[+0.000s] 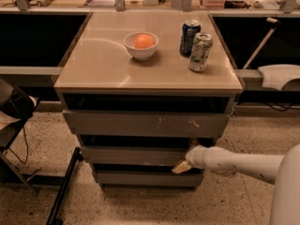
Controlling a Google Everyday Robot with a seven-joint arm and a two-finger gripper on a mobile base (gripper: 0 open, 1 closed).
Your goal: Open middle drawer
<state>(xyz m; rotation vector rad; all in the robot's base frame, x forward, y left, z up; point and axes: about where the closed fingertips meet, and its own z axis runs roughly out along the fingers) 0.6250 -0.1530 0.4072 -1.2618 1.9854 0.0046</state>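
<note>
A beige-topped cabinet has three grey drawer fronts stacked under the top. The middle drawer (133, 155) is the plain grey front between the wide scratched top front (145, 124) and the narrow bottom front (140, 177). My gripper (183, 164) comes in from the right on a white arm (239, 165) and sits at the right end of the middle drawer's front, at its lower edge. One tan finger (180, 168) points down-left over the gap above the bottom drawer. The middle front stands a little behind the top one.
On the cabinet top (93, 64) stand a white bowl (140, 46) with an orange, a dark blue can (190, 37) and a green-white can (200, 52). A black stand leg (63, 186) lies on the floor to the left. A dark chair (14, 111) is at the far left.
</note>
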